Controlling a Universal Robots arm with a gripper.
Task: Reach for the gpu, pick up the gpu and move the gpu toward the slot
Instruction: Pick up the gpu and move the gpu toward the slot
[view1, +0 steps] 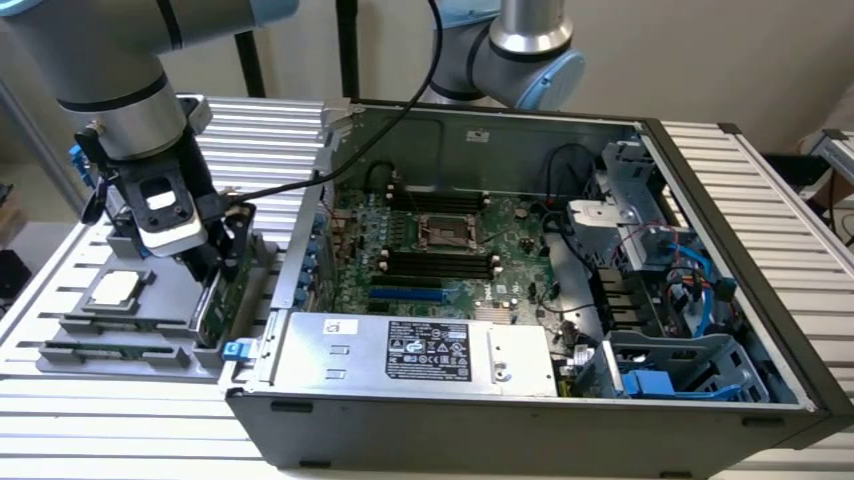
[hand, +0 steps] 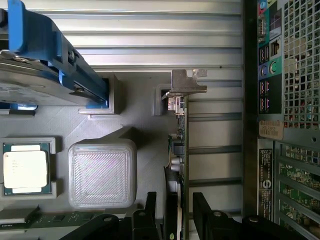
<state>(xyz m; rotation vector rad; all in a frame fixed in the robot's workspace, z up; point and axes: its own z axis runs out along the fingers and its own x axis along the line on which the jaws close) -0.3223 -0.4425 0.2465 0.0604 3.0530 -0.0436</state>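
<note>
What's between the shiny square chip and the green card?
A ribbed grey square block sits between the chip and the card, seen in the wrist view.

The table (view1: 787, 200) I work over is a silver surface of long parallel ribs. Two things sit directly on it: a grey moulded holder (view1: 80, 330) on the exterior view's left, and an open computer case (view1: 534, 430) filling the middle and right. They stand just beside each other, the holder's edge running close along the case's rear wall. The holder's pockets carry a square silver processor (hand: 25, 170), a hard drive (hand: 30, 75) with blue clips, and the gpu (hand: 179, 150), which stands on edge in the groove nearest the case. A plain raised square block (hand: 102, 172) sits between the processor and the gpu.
</note>
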